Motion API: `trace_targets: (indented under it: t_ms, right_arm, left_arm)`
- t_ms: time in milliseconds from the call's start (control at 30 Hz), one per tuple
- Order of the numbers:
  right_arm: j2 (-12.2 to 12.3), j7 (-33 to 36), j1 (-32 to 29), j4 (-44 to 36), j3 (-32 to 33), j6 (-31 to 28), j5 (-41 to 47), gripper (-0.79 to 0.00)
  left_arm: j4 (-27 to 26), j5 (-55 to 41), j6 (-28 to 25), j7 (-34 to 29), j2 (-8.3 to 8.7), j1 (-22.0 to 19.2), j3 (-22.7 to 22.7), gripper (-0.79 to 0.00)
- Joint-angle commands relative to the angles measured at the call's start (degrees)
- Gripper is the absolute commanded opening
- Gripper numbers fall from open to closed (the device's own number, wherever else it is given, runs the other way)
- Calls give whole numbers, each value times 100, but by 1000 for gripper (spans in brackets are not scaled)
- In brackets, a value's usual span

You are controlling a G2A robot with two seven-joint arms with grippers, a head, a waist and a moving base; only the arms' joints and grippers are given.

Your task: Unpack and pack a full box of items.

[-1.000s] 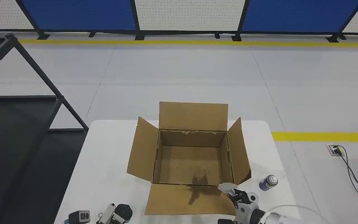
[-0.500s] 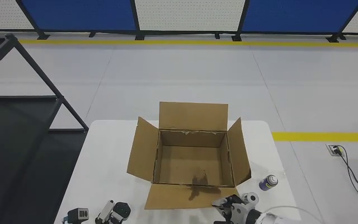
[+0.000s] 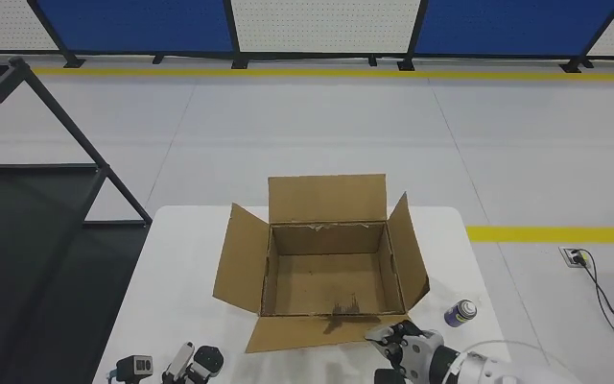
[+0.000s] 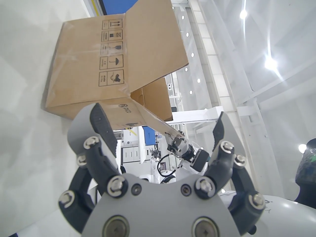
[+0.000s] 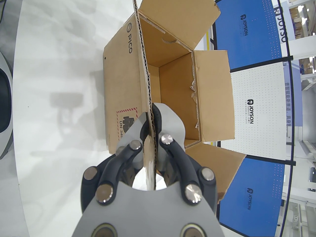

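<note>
The open cardboard box (image 3: 326, 278) stands mid-table with all its flaps out, and its inside looks empty. My right gripper (image 5: 150, 115) is shut on the edge of the box's front flap (image 3: 317, 333), near that flap's right corner; in the top view this right gripper (image 3: 391, 336) sits at the table's front. The left gripper (image 4: 160, 124) is open with nothing between its fingers, low at the table's front left and facing the box's side wall (image 4: 86, 75). In the top view the left gripper (image 3: 197, 365) is clear of the box.
A small purple can with a white top (image 3: 460, 312) stands on the white table (image 3: 182, 278) right of the box. A dark rounded object (image 4: 306, 166) shows at the left wrist view's edge. A black frame (image 3: 86, 163) stands off the table's left.
The right gripper has closed on the front flap and raised it a little. The box has shifted slightly to the left. The left gripper has barely moved.
</note>
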Motion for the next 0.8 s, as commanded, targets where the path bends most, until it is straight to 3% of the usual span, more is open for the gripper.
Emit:
trace_targets:
  t_ms: [0, 767]
  right_arm:
    - [-3, -33, 3, 0, 62, -33, 110, -785]
    - [-28, -301, 50, 0, 518, -329, 449, -785]
  left_arm:
    - [20, -36, -26, -27, -6, 5, -7, 0]
    - [184, -288, -160, -377, -63, 34, -123, 0]
